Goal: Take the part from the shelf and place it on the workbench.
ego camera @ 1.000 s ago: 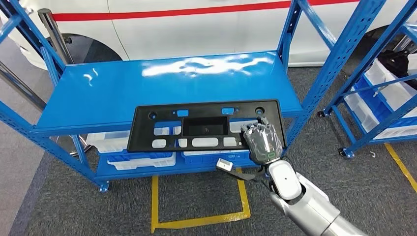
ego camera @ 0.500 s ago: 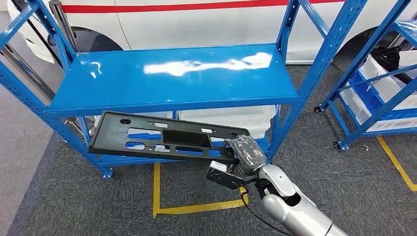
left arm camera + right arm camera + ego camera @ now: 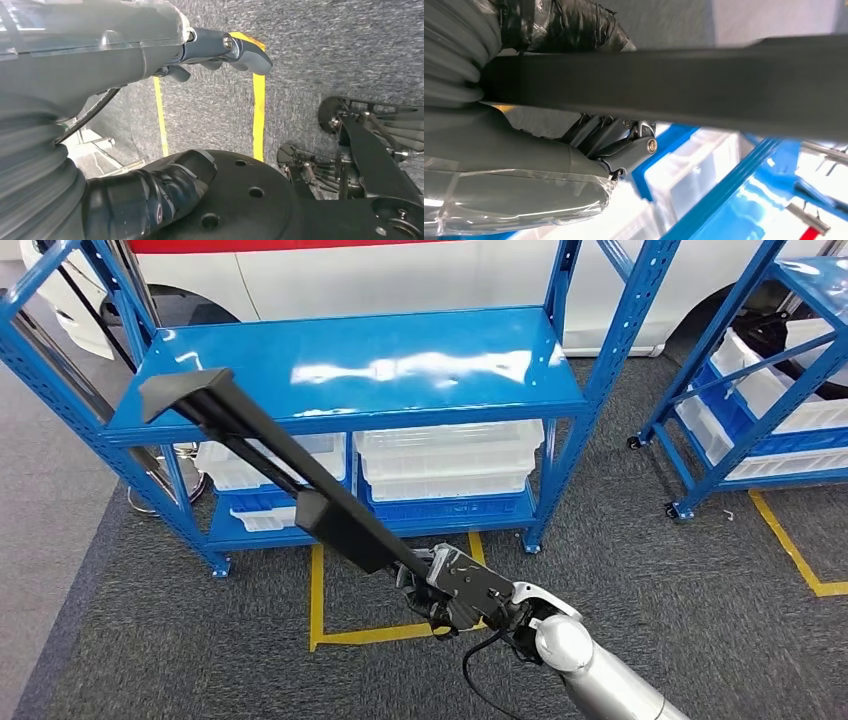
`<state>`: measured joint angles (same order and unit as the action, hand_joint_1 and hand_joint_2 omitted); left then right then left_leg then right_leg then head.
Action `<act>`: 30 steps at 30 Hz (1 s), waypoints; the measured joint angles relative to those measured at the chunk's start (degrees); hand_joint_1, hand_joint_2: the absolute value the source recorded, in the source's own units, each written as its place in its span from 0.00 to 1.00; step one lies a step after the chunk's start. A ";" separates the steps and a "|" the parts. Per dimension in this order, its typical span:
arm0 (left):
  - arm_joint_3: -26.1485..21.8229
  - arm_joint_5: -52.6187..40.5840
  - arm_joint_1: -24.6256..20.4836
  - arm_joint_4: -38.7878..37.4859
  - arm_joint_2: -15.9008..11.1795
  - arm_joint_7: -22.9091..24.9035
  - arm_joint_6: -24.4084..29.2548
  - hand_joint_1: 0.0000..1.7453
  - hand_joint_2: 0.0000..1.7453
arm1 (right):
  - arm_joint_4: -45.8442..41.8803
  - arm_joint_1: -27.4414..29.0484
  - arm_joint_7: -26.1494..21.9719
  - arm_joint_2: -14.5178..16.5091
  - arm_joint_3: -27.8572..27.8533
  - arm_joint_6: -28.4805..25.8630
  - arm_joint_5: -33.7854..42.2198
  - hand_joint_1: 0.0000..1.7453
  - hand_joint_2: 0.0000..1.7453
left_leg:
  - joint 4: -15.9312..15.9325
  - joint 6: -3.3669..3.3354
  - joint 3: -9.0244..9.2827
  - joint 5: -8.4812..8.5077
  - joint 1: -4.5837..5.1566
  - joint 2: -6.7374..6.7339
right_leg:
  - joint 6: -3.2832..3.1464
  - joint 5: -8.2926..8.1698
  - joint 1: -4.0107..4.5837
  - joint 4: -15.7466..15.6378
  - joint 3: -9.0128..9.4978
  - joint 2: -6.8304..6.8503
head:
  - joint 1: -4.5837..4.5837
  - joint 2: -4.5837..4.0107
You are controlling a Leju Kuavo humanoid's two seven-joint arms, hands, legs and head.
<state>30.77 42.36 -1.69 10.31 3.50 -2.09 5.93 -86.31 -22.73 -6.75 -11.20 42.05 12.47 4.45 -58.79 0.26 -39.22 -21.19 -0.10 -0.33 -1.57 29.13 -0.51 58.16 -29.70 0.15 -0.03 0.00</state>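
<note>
Below the centre of the head view, the right hand point(image 3: 452, 590) is gripping one end of the long black part point(image 3: 270, 465), which is slanting edge-on from the hand up toward the upper left of the frame, clear of the blue shelf point(image 3: 350, 365) and crossing in front of its left half. Seen from the right wrist, the same part point(image 3: 684, 87) is running across the frame as a dark bar with the right hand's fingers point(image 3: 624, 147) curling under it. White bins point(image 3: 445, 460) are sitting on the shelf's lower level, and yellow floor tape point(image 3: 318, 610) is marking the grey carpet beneath. By the left wrist camera, the left hand point(image 3: 165, 55) is hanging over the carpet, its fingers apart and holding nothing.
</note>
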 joint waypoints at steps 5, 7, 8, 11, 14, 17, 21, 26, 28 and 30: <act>0.71 -0.61 -0.34 -0.01 -0.32 0.05 -0.29 0.00 1.00 | 0.00 1.03 0.01 1.26 -0.37 5.07 10.61 1.00 1.00 | -15.37 0.93 -2.80 -11.06 -0.21 0.12 | -0.76 -3.74 -0.02 0.21 -4.54 0.22 | -0.04 0.00; 0.82 -0.66 -0.49 -0.01 -0.42 0.06 -0.29 0.00 1.00 | 0.00 1.35 -0.10 1.71 -0.37 5.51 11.51 1.00 1.00 | -14.48 0.82 0.37 -8.47 -0.21 0.12 | -0.53 -5.04 -0.01 0.53 -6.51 0.21 | -0.04 0.00; 0.84 -0.67 -0.57 0.00 -0.45 0.06 -0.29 0.00 1.00 | 0.00 1.42 -0.12 1.86 -0.37 5.61 11.61 1.00 1.00 | -11.20 0.62 3.40 -7.26 -0.21 0.16 | -0.36 -5.62 0.00 0.69 -7.29 0.19 | -0.05 0.00; 0.87 -0.71 -0.83 0.03 -0.52 0.05 -0.33 0.00 1.00 | 0.00 1.49 -0.09 2.18 -0.51 5.88 12.16 1.00 1.00 | 0.72 -0.03 11.87 -8.36 0.07 0.40 | 0.42 -7.25 0.21 0.77 -8.51 0.23 | -0.03 0.00; 1.02 -0.81 -0.99 0.04 -0.49 0.11 -0.71 0.00 1.00 | 0.03 1.67 0.13 2.41 -0.63 7.15 15.97 1.00 1.00 | 3.05 -0.77 12.13 -7.98 0.00 0.36 | 1.37 -8.45 0.29 0.23 -8.92 0.22 | -0.01 0.00; 1.17 -0.99 -1.49 0.16 -0.51 0.59 -1.11 0.00 1.00 | 0.21 2.05 -0.51 2.76 -0.43 8.77 19.94 1.00 1.00 | 3.29 -2.12 10.39 -6.06 -0.23 -0.12 | 2.19 -2.39 0.15 5.41 -10.81 -0.03 | 0.03 0.00; 1.23 -1.20 -2.00 0.36 -0.56 1.37 -1.17 0.00 1.00 | 0.81 2.28 -2.25 3.24 0.47 10.31 21.79 1.00 1.00 | 2.47 -2.46 6.89 -3.95 0.07 -0.24 | 2.54 2.48 0.08 16.65 -12.11 -0.02 | 0.03 0.00; 1.36 -1.36 -2.44 0.69 -0.55 1.88 -1.17 0.00 1.00 | 1.49 1.93 -3.07 3.72 0.89 11.44 23.22 1.00 1.00 | 0.89 -1.60 3.96 -2.48 0.27 -0.22 | 1.02 -0.48 0.76 2.24 -1.03 -0.08 | 0.00 0.00; 1.49 -1.44 -2.56 0.73 -0.54 1.96 -1.17 0.00 1.00 | 1.73 1.75 -3.25 3.81 0.93 11.74 23.47 1.00 1.00 | 1.10 -0.95 3.65 -1.55 0.22 -0.23 | 0.58 -0.33 0.97 0.17 -0.38 -0.07 | 0.01 0.00; 1.71 -1.61 -2.67 0.74 -0.62 2.03 -1.18 0.00 1.00 | 2.10 1.56 -3.48 3.93 0.98 12.07 23.47 1.00 1.00 | 0.75 -0.26 3.04 -2.17 0.22 -0.11 | -0.01 -1.38 0.59 -0.74 -0.83 0.17 | 0.01 0.00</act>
<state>32.49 40.76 -4.36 11.04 2.88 -0.06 4.75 -84.21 -21.18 -10.23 -7.26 43.03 24.54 27.92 -58.04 0.00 -36.18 -23.36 0.13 -0.44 -1.57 27.75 0.08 57.42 -30.53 0.32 -0.02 0.00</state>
